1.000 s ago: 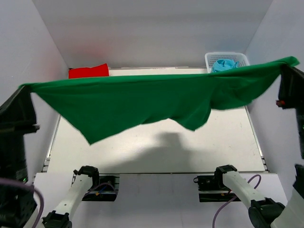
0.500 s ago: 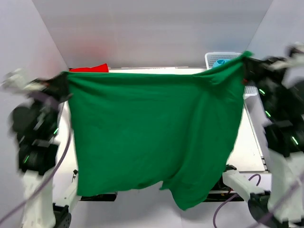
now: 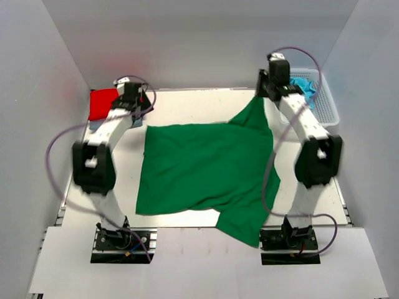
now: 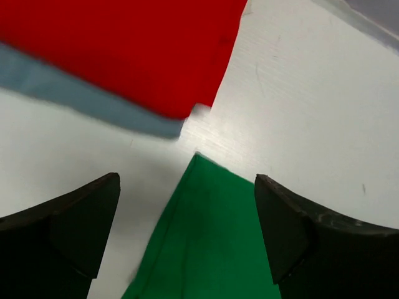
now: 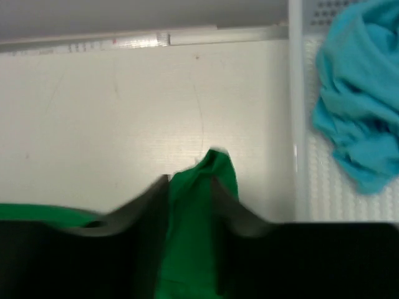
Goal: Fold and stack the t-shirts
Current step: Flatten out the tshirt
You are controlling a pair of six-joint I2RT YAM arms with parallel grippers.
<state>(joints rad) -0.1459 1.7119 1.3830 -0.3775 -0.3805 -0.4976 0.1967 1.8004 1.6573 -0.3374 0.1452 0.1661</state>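
Well, at the far left corner of the worktop (image 3: 199,103) lies a bright red t-shirt (image 3: 103,103), folded flat. In the left wrist view the red t-shirt (image 4: 124,50) rests on a pale blue-grey one (image 4: 81,103), of which only a strip along the edge peeks out. The left claw (image 3: 134,93) hovers just beside this pile, toward the middle of the far edge. Its fingers (image 4: 75,230) stand wide apart and grip nothing. In that wrist view the left claw (image 4: 187,212) frames a pointed corner of the dark green t-shirt (image 4: 206,243), which lies on the bare worktop (image 4: 312,93) close to the pile but not touching it.

The dark green t-shirt (image 3: 206,165) is spread over the middle of the worktop, rumpled (not yet folded), and its near right part hangs over the near edge.

Its far right corner rises in a peak to the right claw (image 3: 265,93), near the far edge. The right wrist view shows the right claw (image 5: 190,199) opening around a bunched tip of the green cloth (image 5: 199,212), above the worktop (image 5: 124,106).

At the far right corner stands a white mesh basket (image 3: 327,109), seen beside the claw in the wrist view (image 5: 293,93). Inside it a turquoise t-shirt (image 3: 304,84) lies crumpled (image 5: 358,118).
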